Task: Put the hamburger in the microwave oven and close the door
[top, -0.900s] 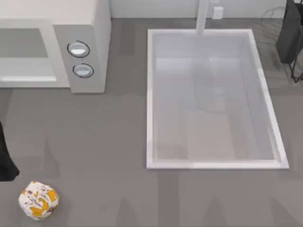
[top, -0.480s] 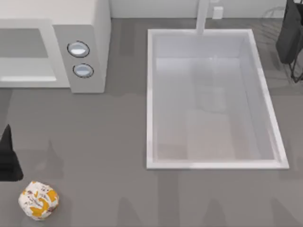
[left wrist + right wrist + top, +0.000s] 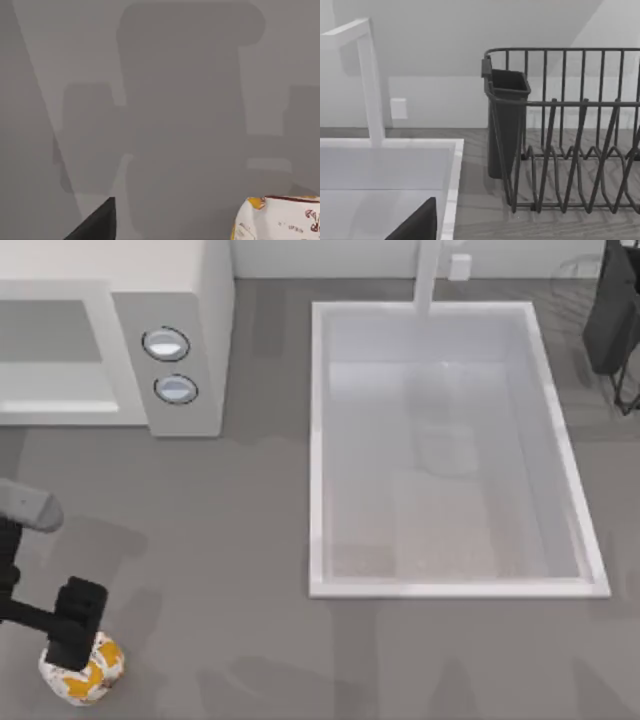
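The hamburger (image 3: 88,676), a small white-wrapped ball with orange and brown marks, lies on the grey counter at the front left. My left gripper (image 3: 75,632) hangs just above it and covers its far side in the top view. In the left wrist view the hamburger (image 3: 280,220) sits at the frame's edge, beside a dark part of my left gripper (image 3: 95,226). The white microwave oven (image 3: 190,300) stands at the back left, its grey cavity (image 3: 50,360) exposed and two round knobs (image 3: 166,344) on its side panel. The door is out of view. My right arm is parked near the dish rack.
A big white sink basin (image 3: 316,450) with a white faucet (image 3: 428,275) takes up the middle and right. A dark wire dish rack (image 3: 570,150) with a dark cup (image 3: 507,115) stands at the back right. Bare counter lies between the hamburger and the microwave oven.
My left arm has come in from the left edge and moved forward and right, so its gripper now sits over the hamburger. The hamburger has not moved.
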Tool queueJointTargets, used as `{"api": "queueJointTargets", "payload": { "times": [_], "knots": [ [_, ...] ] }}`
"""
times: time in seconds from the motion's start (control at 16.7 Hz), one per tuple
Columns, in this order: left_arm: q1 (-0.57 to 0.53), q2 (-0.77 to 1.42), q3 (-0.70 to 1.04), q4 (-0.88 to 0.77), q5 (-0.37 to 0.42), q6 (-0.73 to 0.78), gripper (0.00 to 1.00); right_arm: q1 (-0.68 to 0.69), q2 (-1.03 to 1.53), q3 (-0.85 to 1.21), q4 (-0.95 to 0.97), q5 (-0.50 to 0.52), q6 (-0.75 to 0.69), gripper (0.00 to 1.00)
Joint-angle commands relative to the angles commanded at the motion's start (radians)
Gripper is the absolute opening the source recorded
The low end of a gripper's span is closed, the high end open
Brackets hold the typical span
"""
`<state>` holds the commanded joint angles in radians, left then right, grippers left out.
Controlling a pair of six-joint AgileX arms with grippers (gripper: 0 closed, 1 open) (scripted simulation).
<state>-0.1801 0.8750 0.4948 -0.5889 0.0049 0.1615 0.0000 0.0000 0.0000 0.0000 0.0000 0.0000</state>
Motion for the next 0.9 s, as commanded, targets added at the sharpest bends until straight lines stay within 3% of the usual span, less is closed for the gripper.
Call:
{"api": "queueJointTargets", "payload": {
  "times": [0.48,0.9],
  "knots": [
    [-0.105,0.508,0.298,-0.342,-0.001,0.098,1.00,0.000,0.000,0.000,0.000,0.000,0.000,1.00],
    [-0.112,0.557,0.328,-0.375,-0.003,0.108,1.00,0.000,0.000,0.000,0.000,0.000,0.000,1.00]
  ]
}}
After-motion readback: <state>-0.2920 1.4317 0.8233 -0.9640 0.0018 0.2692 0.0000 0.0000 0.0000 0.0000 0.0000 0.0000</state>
